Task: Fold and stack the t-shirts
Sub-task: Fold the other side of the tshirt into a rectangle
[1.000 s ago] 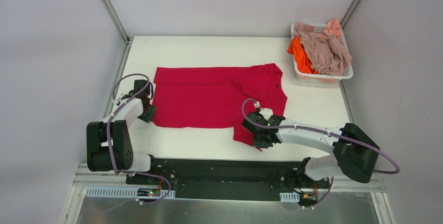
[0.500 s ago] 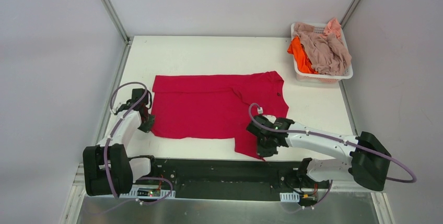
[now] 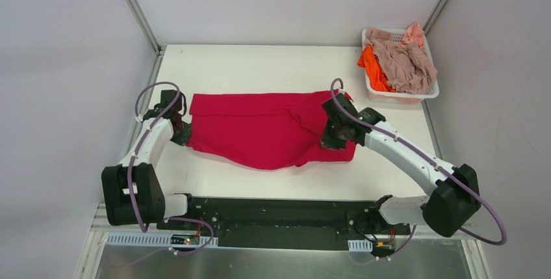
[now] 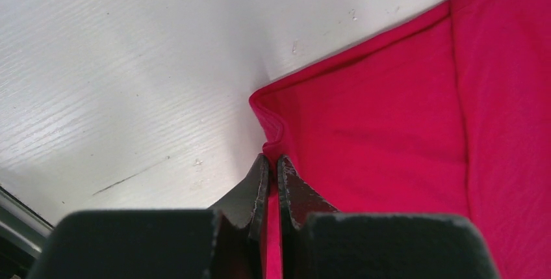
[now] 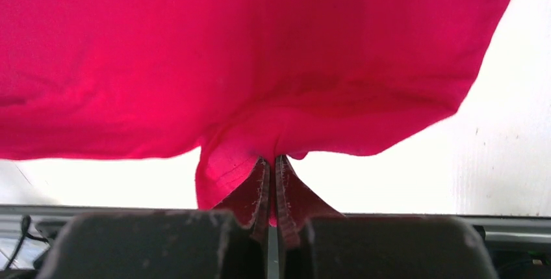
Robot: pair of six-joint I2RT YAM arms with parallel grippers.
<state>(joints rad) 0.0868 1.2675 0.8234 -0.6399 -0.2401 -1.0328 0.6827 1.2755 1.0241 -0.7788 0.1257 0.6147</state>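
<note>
The crimson red t-shirt [image 3: 266, 128] lies across the middle of the table, its near edge lifted and sagging in a curve. My left gripper [image 3: 182, 132] is shut on the shirt's near left corner [image 4: 273, 146]. My right gripper [image 3: 336, 134] is shut on the near right part of the shirt [image 5: 260, 142] and holds it above the table, over the shirt's right side. The orange t-shirt [image 3: 373, 66] and the pinkish-beige t-shirts [image 3: 406, 61] lie crumpled in the white basket [image 3: 401, 95] at the far right.
Metal frame posts stand at the table's far corners. A black base rail [image 3: 279, 211] runs along the near edge. Bare white tabletop [image 3: 260, 64] lies beyond the red shirt.
The right gripper has carried the shirt's near edge away from the arms' bases. The right gripper moved up and toward the table's far side, lifting the sleeve side; the left moved slightly up. The shirt is now narrower.
</note>
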